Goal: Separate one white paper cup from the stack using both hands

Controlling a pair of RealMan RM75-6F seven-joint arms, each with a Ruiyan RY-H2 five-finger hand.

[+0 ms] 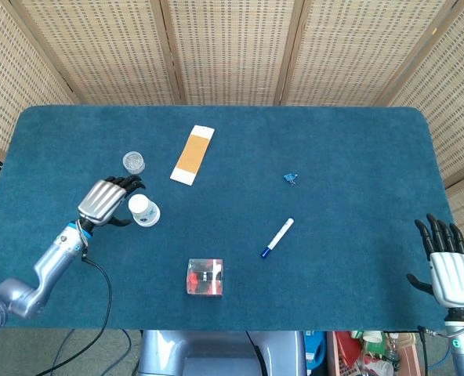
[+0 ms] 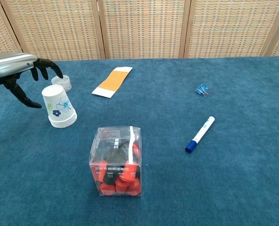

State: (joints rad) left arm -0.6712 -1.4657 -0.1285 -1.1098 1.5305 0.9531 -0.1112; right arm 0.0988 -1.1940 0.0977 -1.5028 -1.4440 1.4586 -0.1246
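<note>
On blue cloth: cup stack point(image 2: 60, 108) inverted, white, floral print.

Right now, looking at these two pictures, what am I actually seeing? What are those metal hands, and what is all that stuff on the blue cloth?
This is a two-armed robot with silver-and-black mechanical hands. One camera looks down from its head, the other forward from its chest. The left hand hovers open beside the stack of white flowered paper cups, holding nothing. The right hand waits open at the table's edge. On the blue cloth-covered table also lie a small clear round jar, an orange-and-white flat packet, a tiny blue binder clip, a white marker with blue cap and a clear plastic box of red and black pieces.
</note>
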